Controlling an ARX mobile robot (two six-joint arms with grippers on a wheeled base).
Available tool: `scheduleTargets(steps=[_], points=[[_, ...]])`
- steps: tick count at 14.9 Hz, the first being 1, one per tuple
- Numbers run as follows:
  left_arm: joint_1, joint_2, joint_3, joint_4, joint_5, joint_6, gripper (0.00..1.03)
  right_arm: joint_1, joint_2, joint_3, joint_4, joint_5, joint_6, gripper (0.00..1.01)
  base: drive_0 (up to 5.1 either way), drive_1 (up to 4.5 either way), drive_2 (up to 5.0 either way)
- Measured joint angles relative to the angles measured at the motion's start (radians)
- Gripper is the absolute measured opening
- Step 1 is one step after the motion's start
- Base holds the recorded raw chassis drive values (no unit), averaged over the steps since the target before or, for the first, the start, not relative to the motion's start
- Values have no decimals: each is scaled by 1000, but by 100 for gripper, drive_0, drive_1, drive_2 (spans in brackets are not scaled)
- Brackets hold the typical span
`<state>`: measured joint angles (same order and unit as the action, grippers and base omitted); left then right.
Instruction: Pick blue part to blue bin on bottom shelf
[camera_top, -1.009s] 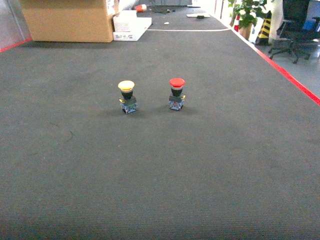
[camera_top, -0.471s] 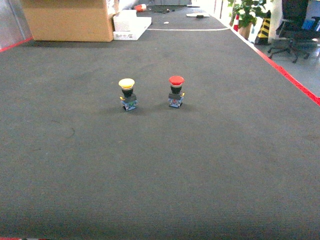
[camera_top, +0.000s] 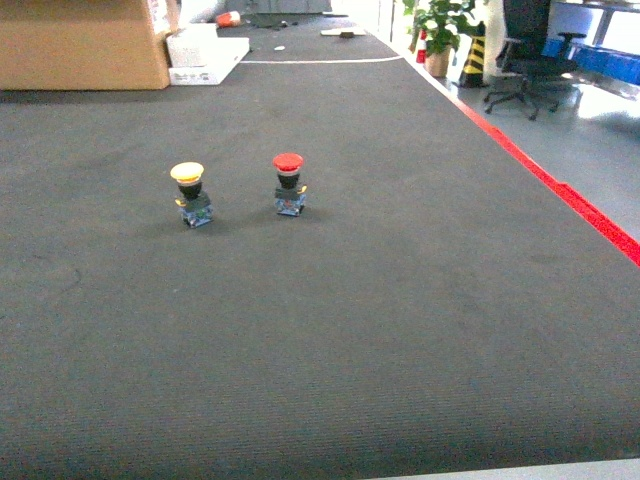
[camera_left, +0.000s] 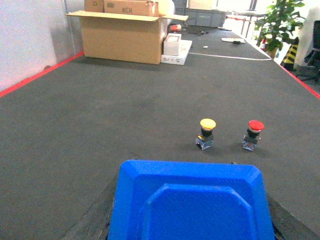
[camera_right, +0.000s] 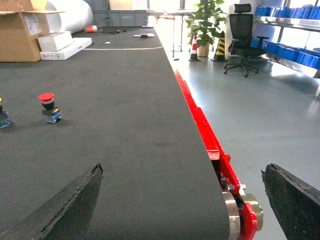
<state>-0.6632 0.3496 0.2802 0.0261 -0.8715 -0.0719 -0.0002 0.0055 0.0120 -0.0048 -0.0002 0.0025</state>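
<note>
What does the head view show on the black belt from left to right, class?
Yellow push button → red push button → red belt edge.

The blue part (camera_left: 190, 202) is cut off by the near edge of the left wrist view, between the left end effector's fingers, while only two dark fingers (camera_right: 65, 205) of the right end effector show.
</note>
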Motion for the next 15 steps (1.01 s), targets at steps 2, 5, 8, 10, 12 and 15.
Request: scheduleTargets(steps=[2,5,8,10,12,15], points=[[0,0,0,0,0,0,44,0,0,0,0,0,0,98,-169,-169,-169],[0,0,0,0,0,0,44,0,0,0,0,0,0,98,-161,-161,-161],[0,0,0,0,0,0,44,0,0,0,0,0,0,98,-160,-160,-160],[0,0,0,0,0,0,44,0,0,0,0,0,0,98,-159,-159,-159],[0,0,0,0,0,0,44,0,0,0,0,0,0,98,-168,-168,-168],[0,0,0,0,0,0,44,0,0,0,0,0,0,98,-158,-158,-158]])
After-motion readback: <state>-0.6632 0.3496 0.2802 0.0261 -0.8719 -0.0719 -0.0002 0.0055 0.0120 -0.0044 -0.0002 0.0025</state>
